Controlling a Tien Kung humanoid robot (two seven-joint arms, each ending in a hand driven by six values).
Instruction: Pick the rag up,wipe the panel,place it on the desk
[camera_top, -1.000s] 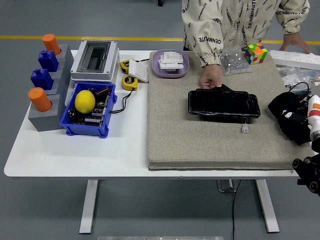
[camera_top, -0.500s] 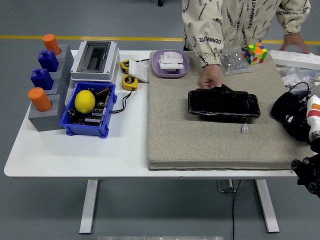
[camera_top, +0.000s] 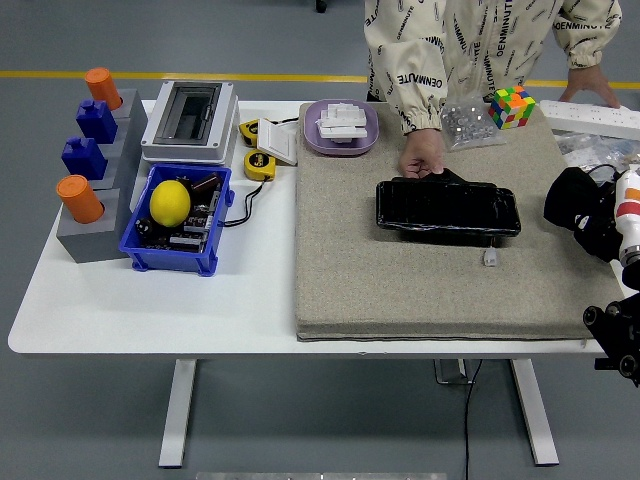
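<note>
Right hand (camera_top: 600, 222) is at the table's right edge, over the mat's right side. It's bunched in with the rag (camera_top: 572, 200), a dark soft lump, and the two blend together. Looks like the fingers are closed on the cloth, holding it just clear of the mat (camera_top: 400, 280). Left arm isn't in view.

Panel (camera_top: 447, 208) lies flat in the middle of the mat, toward the far edge, well left of the rag. Glossy black, rectangular, long side running left-right. A person's hand (camera_top: 424, 160) presses on its far-left corner, steadying it. Small white clip (camera_top: 489, 258) sits on the mat just in front of the panel's right end.

Far edge of the mat: bag of small parts (camera_top: 468, 122), colour cube (camera_top: 512, 106), purple tray (camera_top: 342, 128). Left part of the table: blue bin (camera_top: 178, 220) with a lemon (camera_top: 170, 202), grey box (camera_top: 190, 120), block rack (camera_top: 92, 170).

Handling, my read: rag is light, limp, will drape and trail, so grab it by a bunched handful, not an edge. Panel is stiff, slick, likely to slide if wiped hard. Wipe along its length and keep off the person's hand and the clip.
</note>
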